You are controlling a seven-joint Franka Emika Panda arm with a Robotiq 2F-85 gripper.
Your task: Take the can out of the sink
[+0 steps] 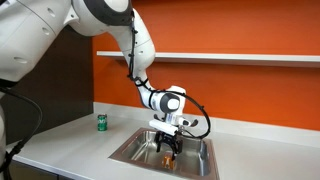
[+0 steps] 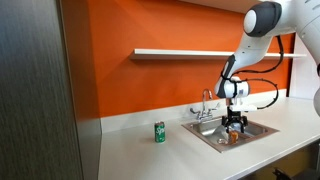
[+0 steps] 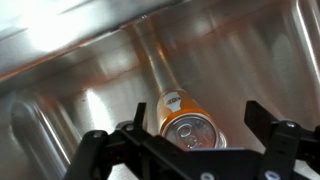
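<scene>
Even bright room light; wrist view blurry, perhaps glare on sink (image 3: 70, 60).

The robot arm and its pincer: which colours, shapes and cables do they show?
The arm has white, rounded segments with dark joints. A black cable loops beside the white wrist. The pincer is black, with angular black fingers.

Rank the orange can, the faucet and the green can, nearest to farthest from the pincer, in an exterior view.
1. Orange can, in the sink, directly below.
2. Faucet, at the sink's rim.
3. Green can, out on the counter.
</scene>
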